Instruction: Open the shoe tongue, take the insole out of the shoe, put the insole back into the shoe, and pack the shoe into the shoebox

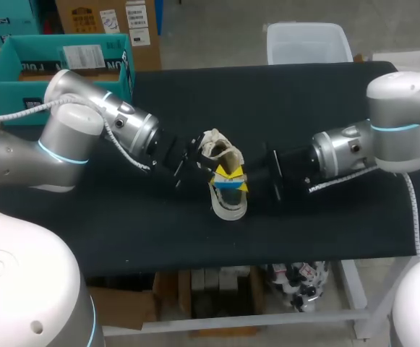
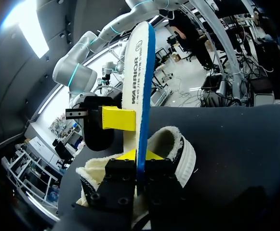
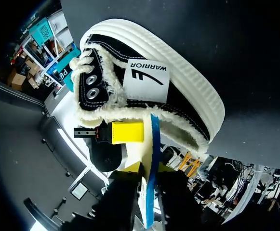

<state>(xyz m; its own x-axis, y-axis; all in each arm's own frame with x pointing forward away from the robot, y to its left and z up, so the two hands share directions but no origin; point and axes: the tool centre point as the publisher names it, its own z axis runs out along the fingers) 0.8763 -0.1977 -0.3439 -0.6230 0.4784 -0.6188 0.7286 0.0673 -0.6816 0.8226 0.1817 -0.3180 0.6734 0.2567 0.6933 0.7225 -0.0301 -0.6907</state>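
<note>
Left end effector: clamped on the insole.
Right end effector: closing on the same insole.
Shoe: mid-surface, with the shoebox at 10 o'clock.
Risk: two grips pulling unevenly could buckle the insole or tip the shoe.

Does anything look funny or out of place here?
Yes. The insole stands on edge at the opening of the shoe instead of lying flat inside. The left pincer pinches it and the right pincer is closing on it.
</note>
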